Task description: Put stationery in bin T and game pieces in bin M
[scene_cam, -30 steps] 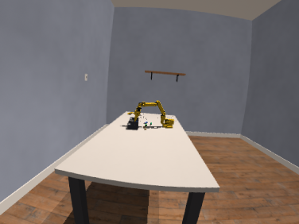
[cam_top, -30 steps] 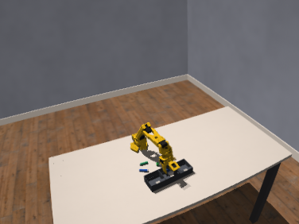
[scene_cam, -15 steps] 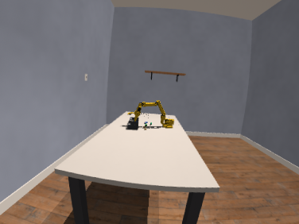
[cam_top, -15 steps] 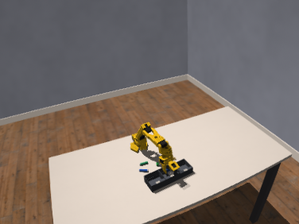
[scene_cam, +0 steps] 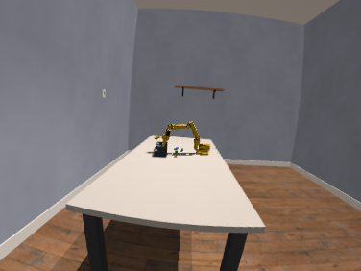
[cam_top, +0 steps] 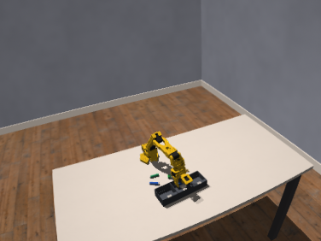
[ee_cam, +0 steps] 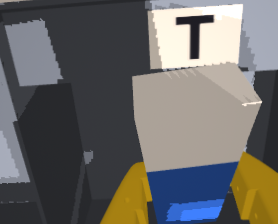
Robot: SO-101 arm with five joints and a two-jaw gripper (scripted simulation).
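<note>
My gripper is shut on an eraser, a beige block with a blue sleeve at the held end. It holds the eraser above the black double bin, over the dark compartment that carries the white label T. The eraser's free end points at that label. The label M is not in view. A small green piece and a small blue piece lie on the table left of the bin, and another green piece shows by the arm.
The yellow arm's base stands behind the bin on the white table. The bin sits near the table's front edge in the top view. A pale grey patch shows inside the bin at the left; I cannot tell what it is.
</note>
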